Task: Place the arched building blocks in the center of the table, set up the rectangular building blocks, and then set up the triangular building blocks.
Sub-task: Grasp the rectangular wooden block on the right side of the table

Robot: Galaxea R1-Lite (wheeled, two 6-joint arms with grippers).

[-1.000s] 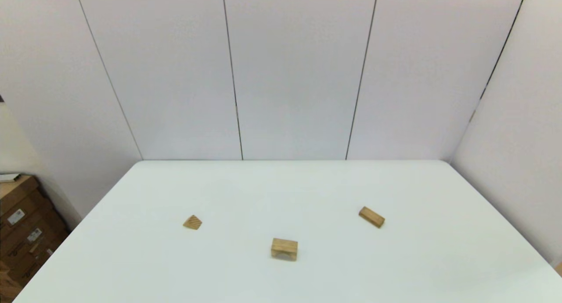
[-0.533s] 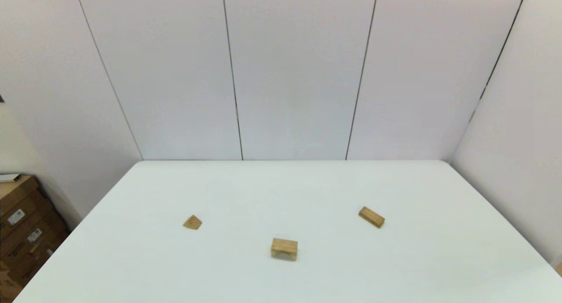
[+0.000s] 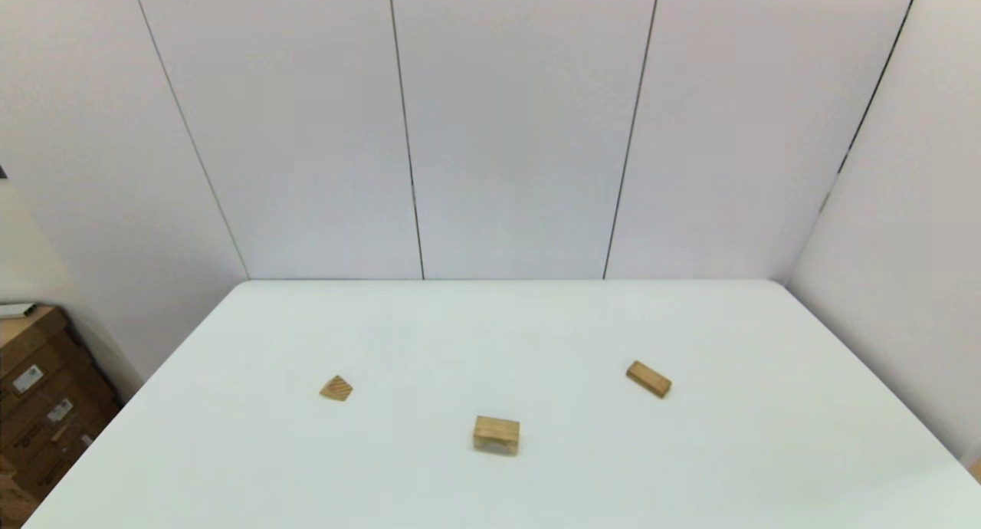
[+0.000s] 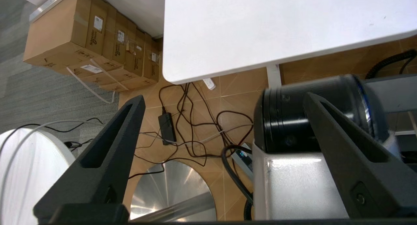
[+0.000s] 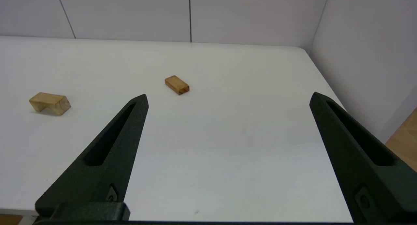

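The arched block [image 3: 496, 434] sits untouched on the white tabletop [image 3: 490, 337], notch down and facing the robot, near the front edge and roughly on the centre line; the triangular wedge [image 3: 336, 388] lies well apart to its left, the rectangular block [image 3: 648, 379] well apart to its right and lying flat; nothing is stacked yet, so the opening step looks to be carrying the arch to the middle. Right gripper [image 5: 228, 97] hovers over the near right part of the tabletop, fingers [image 5: 110, 153] spread wide and holding nothing; from here the arch is off to its left, the cuboid ahead. Left gripper [image 4: 223, 97] is still moving beside the tabletop's corner, aimed at floor cables and cardboard boxes [image 4: 91, 45], fingers released too. To do it well, I'd say: come down over the arch, close across its flat side faces, not the notch; lift clear, set it down square with the notch still down.
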